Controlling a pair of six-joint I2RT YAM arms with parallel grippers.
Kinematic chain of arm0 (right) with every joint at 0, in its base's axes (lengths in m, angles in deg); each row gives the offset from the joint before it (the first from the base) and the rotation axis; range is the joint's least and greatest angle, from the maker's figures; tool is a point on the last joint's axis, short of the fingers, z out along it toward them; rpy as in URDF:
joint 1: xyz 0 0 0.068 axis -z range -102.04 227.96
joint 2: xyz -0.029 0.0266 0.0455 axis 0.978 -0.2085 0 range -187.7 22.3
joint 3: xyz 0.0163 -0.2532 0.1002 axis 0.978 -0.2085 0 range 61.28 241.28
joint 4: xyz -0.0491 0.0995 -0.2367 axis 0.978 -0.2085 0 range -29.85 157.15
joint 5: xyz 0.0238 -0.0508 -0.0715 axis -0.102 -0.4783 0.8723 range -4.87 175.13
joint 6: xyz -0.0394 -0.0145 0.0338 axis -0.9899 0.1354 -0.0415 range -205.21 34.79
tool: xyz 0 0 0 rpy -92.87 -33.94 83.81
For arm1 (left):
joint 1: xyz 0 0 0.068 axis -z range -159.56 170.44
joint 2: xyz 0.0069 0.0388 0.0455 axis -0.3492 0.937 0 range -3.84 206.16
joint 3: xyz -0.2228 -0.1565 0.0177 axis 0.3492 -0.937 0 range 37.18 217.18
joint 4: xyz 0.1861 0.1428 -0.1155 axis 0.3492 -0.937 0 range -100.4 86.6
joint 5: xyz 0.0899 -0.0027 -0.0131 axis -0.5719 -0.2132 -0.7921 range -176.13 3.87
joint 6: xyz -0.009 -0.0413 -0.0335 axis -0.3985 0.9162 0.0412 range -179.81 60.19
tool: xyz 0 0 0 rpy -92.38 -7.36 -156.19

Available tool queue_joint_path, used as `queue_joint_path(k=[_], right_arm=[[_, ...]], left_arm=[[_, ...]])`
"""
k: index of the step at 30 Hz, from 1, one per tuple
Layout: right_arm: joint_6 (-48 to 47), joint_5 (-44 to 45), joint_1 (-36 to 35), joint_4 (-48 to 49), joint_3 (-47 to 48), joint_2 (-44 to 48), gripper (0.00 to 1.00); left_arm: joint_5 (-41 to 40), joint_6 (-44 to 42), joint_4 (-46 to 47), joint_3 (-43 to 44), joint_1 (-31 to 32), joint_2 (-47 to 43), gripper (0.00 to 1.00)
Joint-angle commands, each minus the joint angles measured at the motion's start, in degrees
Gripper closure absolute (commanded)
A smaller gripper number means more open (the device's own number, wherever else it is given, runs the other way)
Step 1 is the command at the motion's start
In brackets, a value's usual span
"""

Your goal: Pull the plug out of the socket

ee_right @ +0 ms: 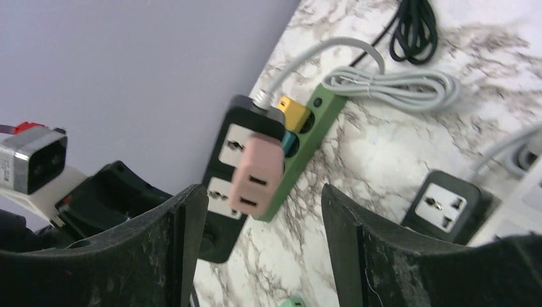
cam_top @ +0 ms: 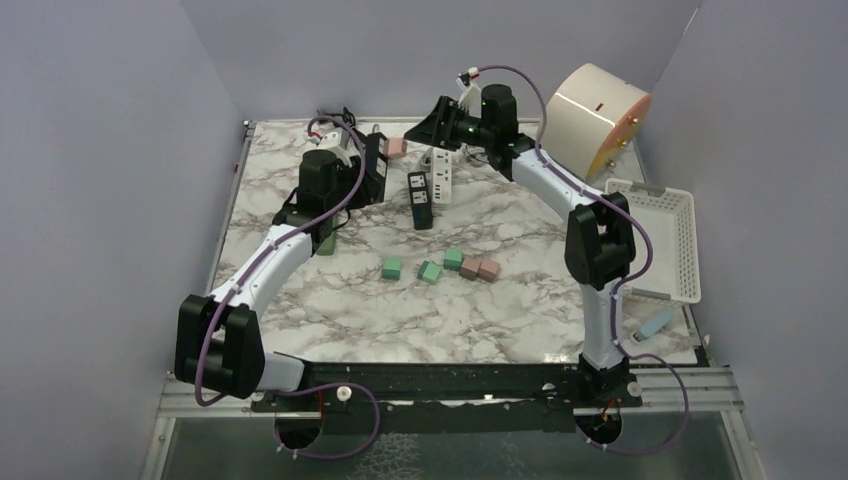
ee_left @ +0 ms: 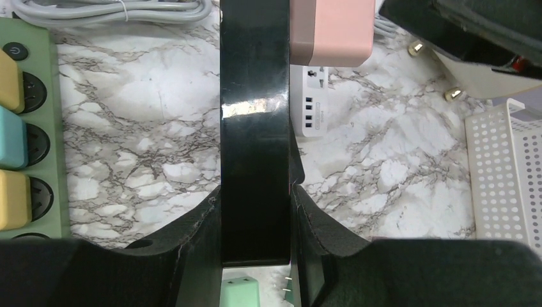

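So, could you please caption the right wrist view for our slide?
Open right gripper faces the pink plug seated in the black power strip.

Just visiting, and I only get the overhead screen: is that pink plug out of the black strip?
Observer: No. The right wrist view shows the pink plug seated in the black power strip.
Visitor: Is the right arm gripping it?
Observer: No, the right gripper has its jaws open, holding nothing.
Visitor: And the left?
Observer: In the left wrist view, the left gripper clamps the strip's sides.
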Motion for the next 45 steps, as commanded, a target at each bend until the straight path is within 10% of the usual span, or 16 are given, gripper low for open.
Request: queue_joint_path(k=[1, 12, 17, 26, 32, 40, 45], right_arm=[[0.98, -1.26, -2.44, 1.95, 5.40, -3.74, 0.29], [2.84, -0.72, -6.16, -4.21, 14.67, -11.32, 0.36], [3.10, -0.37, -6.17, -4.67, 15.10, -10.85, 0.98], [-2.24, -2.03, -6.20, -21.10, 23.03, -8.59, 0.99], [-11.92, 10.87, -6.44, -40.99, 32.08, -8.46, 0.99], [-10.33, -22.33, -0.51, -18.76, -0.86, 5.46, 0.99], [-23.80, -13.94, 8.76, -25.88, -23.50, 21.36, 0.99]], left_arm=[[1.67, -1.26, 4.88, 0.20, 1.24, -2.31, 1.00], [0.26, -2.23, 4.79, 0.22, 1.82, -3.24, 1.00], [-0.71, -2.03, 4.95, -0.23, 1.89, -3.15, 1.00], [-29.90, 4.93, -9.60, 5.49, 1.95, 3.50, 1.00], [-33.55, 8.16, -12.01, 8.30, 1.98, 8.22, 1.00], [-15.85, 1.54, 5.62, 5.98, 1.81, 9.58, 1.00], [2.14, -5.16, 9.70, 10.56, 1.89, 13.99, 1.00]])
